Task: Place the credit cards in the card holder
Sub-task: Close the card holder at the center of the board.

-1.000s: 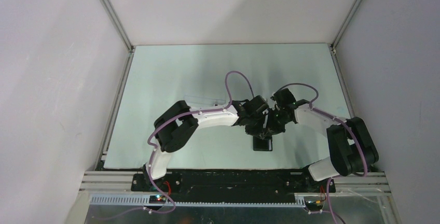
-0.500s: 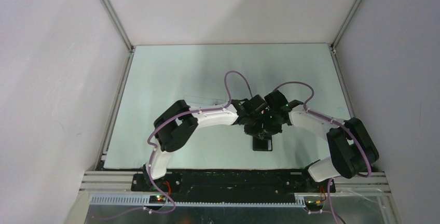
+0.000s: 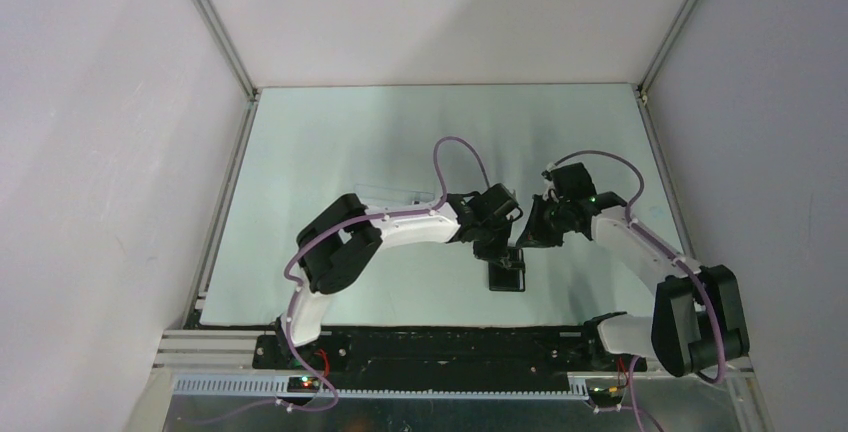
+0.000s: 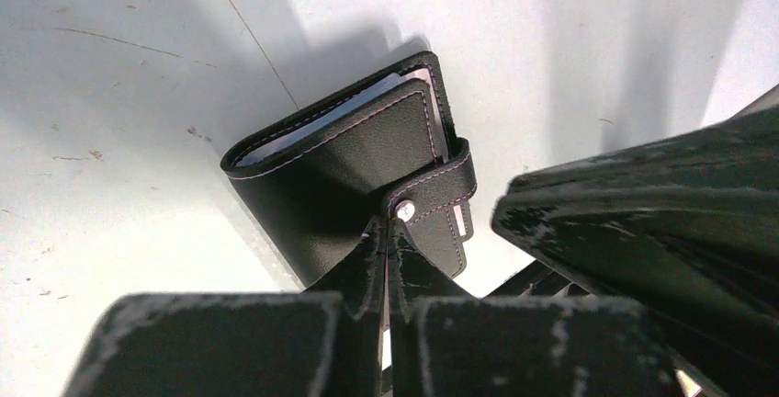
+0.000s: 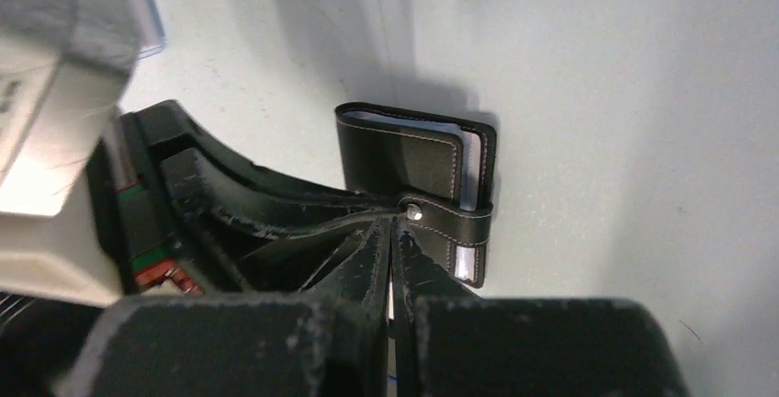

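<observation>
Table [image 3: 330,152] surface shows no loose cards in any view, and the card holder [image 4: 340,167] lies flat on it near the front middle, folded over with its strap drawn across and the snap looking fastened. Pale edges of the credit cards [image 4: 418,80] peek out between the black covers, so the loading appears done and the task looks to be at or very near its end; at most a check that the snap has caught seems left. Both arms bend inward toward the holder, the left arm [image 3: 400,224] reaching over from its side and the right arm [image 3: 640,247] angled in from the other. The left gripper [image 4: 386,259] has its fingers pressed together with nothing between them, the tips right at the strap beside the snap; whether they press on it or merely graze it cannot be told. The right gripper [image 5: 390,241] is likewise closed and empty, pointing at the strap from just beside the holder.
</observation>
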Tool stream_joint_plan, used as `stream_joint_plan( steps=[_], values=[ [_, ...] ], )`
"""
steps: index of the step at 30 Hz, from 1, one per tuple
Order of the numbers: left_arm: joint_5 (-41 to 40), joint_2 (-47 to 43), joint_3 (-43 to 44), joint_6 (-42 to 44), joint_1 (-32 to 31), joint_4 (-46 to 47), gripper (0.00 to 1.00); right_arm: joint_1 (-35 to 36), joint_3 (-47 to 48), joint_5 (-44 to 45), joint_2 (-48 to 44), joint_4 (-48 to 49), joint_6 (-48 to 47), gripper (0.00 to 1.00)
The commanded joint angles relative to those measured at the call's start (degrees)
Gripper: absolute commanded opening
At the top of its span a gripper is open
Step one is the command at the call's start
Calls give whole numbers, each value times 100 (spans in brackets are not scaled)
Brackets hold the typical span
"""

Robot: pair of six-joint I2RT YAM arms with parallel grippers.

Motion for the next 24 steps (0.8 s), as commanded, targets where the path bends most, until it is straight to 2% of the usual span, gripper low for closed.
stream_joint_plan(
  steps=[1, 7, 14, 24],
  values=[
    [-199, -371, -151, 142, 39, 242, 0, -249, 56, -667, -239, 33, -276, 1],
    [23, -396, -192, 60, 78, 543, 0, -365, 51, -845, -19, 100, -369, 0],
    [101, -466, -320, 22, 79, 592, 0, -350, 53, -741, 708, 209, -401, 0],
    [201, -625, -409, -2, 70, 589, 0, -101, 57, -226, 1301, 218, -333, 0]
  ],
)
